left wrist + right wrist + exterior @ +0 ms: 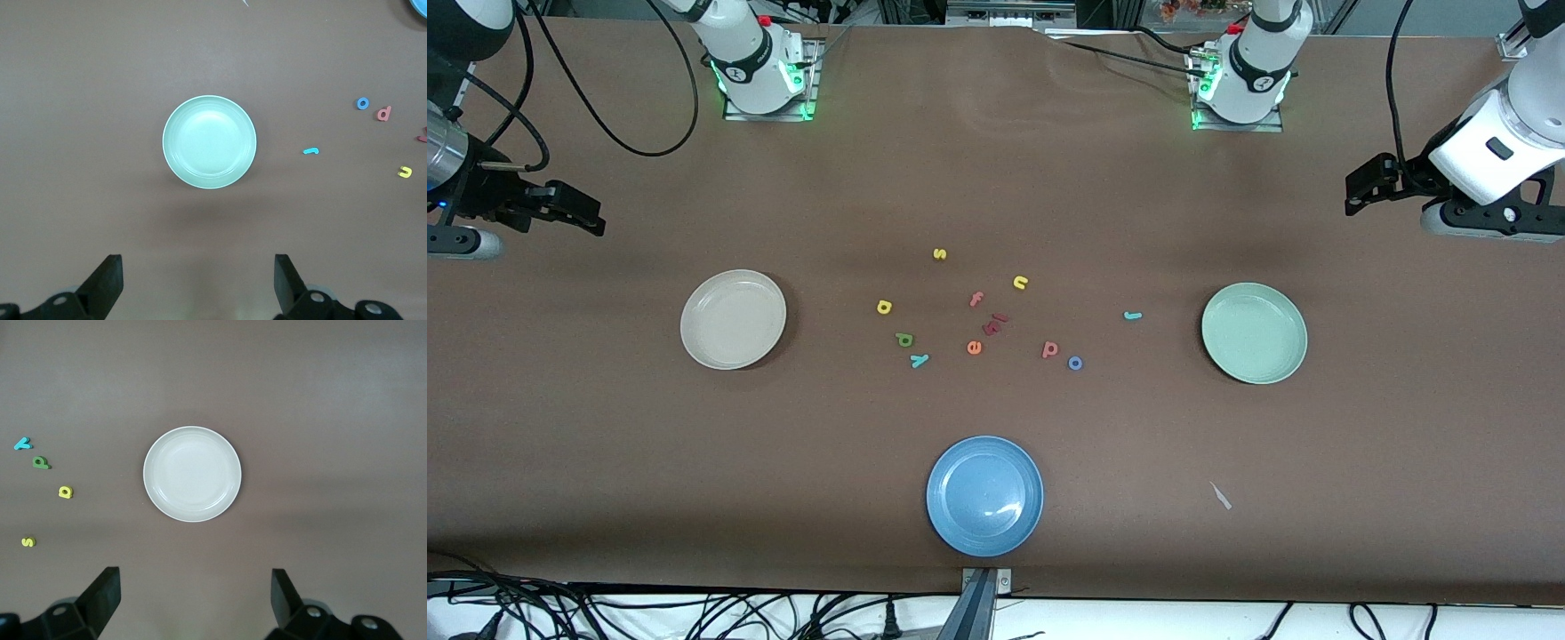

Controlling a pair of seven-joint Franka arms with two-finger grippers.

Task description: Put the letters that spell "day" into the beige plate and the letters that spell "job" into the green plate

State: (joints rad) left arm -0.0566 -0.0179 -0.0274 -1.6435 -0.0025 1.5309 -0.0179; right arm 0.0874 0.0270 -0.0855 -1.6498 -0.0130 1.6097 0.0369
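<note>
Since both plates are bare and every letter lies loose on the table, nothing has been sorted yet, and the step in hand looks like a first reach.

The left gripper [1356, 191] hangs high over the left arm's end of the table, jaws wide apart and empty; the right gripper [591, 218] hangs the same way over the right arm's end, also wide and empty. Neither arm is near a letter.

The beige plate [694, 342] sits toward the right arm's end, the green plate [1294, 356] toward the left arm's end, and the letters are scattered between them. The yellow a [884, 307], green d [904, 339] and teal y [919, 360] lie in a loose line on the beige plate's side of the scatter. The teal j [1132, 315] lies alone, nearest the green plate; the salmon d [1050, 349] and blue o [1075, 362] lie just beside each other (nearly touching, so they will want care).

To do this well, I would let each arm take its own side: right for a, d and y, left for j, salmon d and o. Come straight down with the jaws straddling a letter's narrow width, since these are thin and lie flat. Take j first, since it stands clear. Leave the orange e [974, 348], salmon f [976, 299], yellow s [939, 254], yellow n [1021, 283] and the blue plate [943, 524] alone.
</note>
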